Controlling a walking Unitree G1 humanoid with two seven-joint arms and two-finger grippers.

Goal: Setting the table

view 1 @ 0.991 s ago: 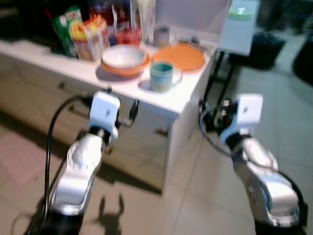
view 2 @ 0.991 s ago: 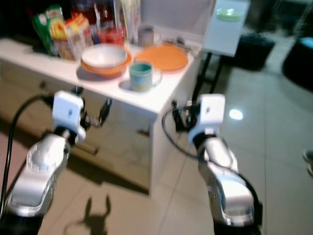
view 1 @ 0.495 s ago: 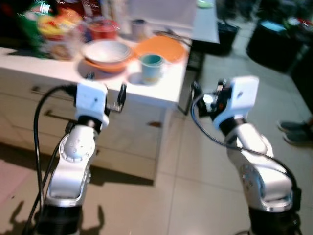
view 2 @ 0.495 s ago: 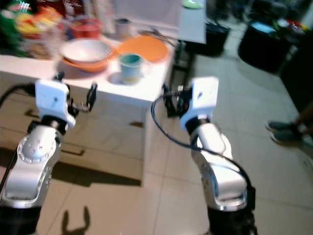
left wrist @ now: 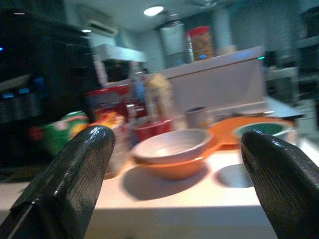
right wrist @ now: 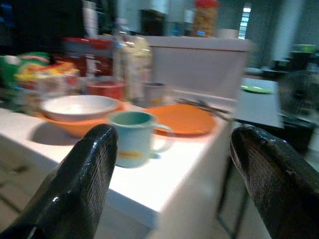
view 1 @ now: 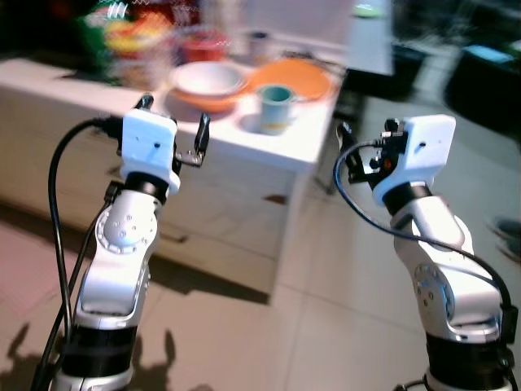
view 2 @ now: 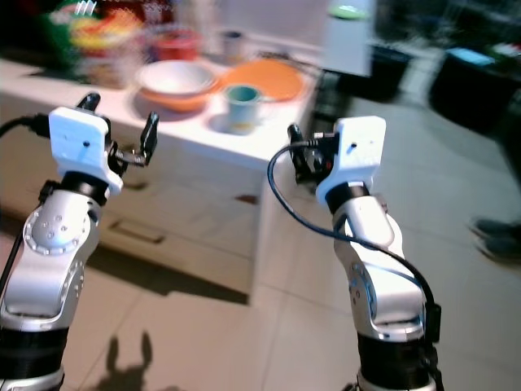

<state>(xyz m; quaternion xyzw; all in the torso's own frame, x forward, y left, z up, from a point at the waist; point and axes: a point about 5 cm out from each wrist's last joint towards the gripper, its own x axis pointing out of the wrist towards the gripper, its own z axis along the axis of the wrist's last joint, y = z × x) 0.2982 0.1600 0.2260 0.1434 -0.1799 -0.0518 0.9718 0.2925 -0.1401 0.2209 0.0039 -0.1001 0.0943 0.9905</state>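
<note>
Teal mug (right wrist: 132,137) beside orange plate (right wrist: 183,118)

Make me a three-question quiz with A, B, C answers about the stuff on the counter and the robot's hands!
1. Where does the white bowl sit?
A. inside an orange bowl
B. on the floor
C. in the left hand

2. What colour is the flat plate?
A. blue
B. orange
C. black

3. How are the right hand's fingers?
A. shut on the mug
B. shut on nothing
C. open

Answers:
1. A, the orange rim shows under the white bowl.
2. B, it lies orange behind the mug.
3. C, the right wrist view shows a wide gap between the fingers, with nothing held.
</note>
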